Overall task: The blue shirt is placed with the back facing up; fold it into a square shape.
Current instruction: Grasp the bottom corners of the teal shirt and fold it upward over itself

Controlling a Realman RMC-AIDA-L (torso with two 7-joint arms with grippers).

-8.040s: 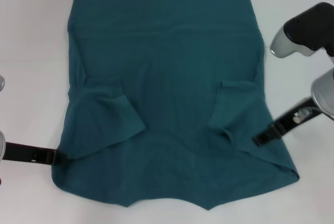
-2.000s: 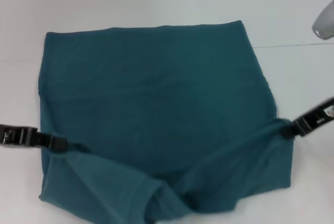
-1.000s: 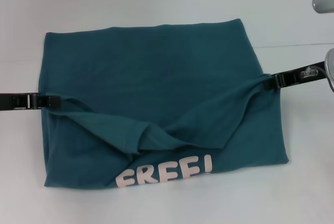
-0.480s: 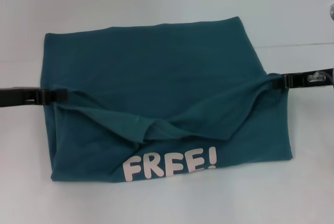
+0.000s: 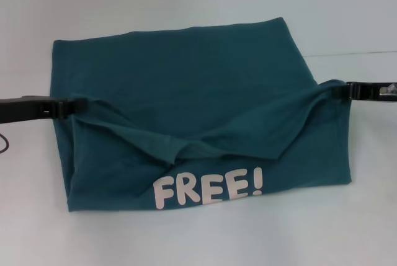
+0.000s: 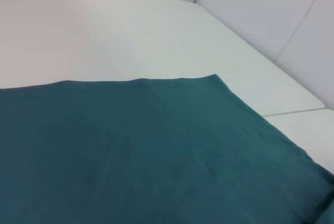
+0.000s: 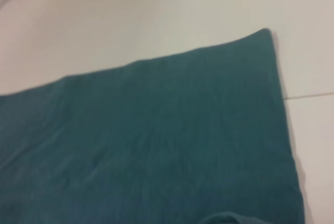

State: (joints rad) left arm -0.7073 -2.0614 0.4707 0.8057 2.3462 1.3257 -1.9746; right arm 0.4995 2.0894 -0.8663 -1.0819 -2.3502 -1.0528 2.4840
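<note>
**Near edge lifted over, fold halfway across**

Spread wide across the middle of the head frame on the white table: the blue shirt, near portion raised and carried toward the far hem, white "FREE!" lettering exposed at lower centre. Soft, light knit by the look of it, sagging in a loose trough between the two held points and wrinkling rather than holding a line; likely to slump and skew unless kept taut and laid down evenly. Best held right at the side edges, as now.

At mid-left, the left gripper, clamped on the shirt's left edge. At mid-right, the right gripper, pinched on the right edge.

Lettering, sagging fold and both grippers visible only from the head. From either wrist, just the flat far panel, its far corner and bare table beyond; no fingers in sight.
</note>
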